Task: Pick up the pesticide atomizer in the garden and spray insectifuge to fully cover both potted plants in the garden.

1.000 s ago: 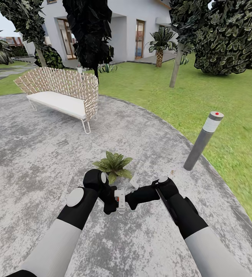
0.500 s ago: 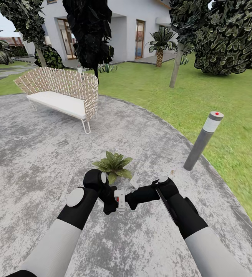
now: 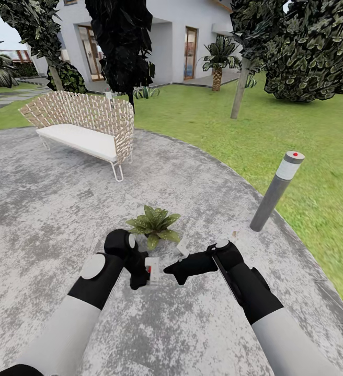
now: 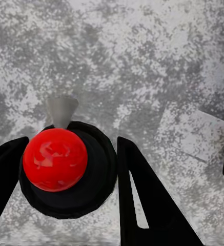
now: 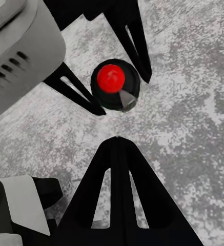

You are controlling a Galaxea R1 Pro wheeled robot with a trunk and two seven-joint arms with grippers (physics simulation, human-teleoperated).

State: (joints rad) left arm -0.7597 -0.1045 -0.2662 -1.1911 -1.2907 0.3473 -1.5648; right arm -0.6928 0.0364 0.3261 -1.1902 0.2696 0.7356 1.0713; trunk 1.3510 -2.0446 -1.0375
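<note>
My left gripper [image 3: 149, 271] is shut on the pesticide atomizer [image 3: 152, 268], a small bottle. In the left wrist view the atomizer [image 4: 55, 159] shows a red cap on a dark round head with a grey nozzle, held between the two black fingers [image 4: 137, 200]. My right gripper [image 3: 171, 270] is shut and holds nothing, a short gap to the right of the bottle. Its joined fingertips [image 5: 117, 146] point at the atomizer [image 5: 113, 82]. One potted plant [image 3: 154, 223] with broad green leaves sits just beyond both grippers. The other potted plant is out of view.
Everything stands on a round grey paved patio [image 3: 46, 209] ringed by lawn [image 3: 297, 125]. A grey bollard lamp with a red dot [image 3: 276, 190] rises at the patio's right edge. A wicker bench [image 3: 82, 130] is at the back left. A small white piece [image 3: 182, 246] of my right gripper shows by the plant.
My left arm has drawn to the left with the atomizer in its gripper, opening a gap to the right gripper. The right arm has hardly moved.
</note>
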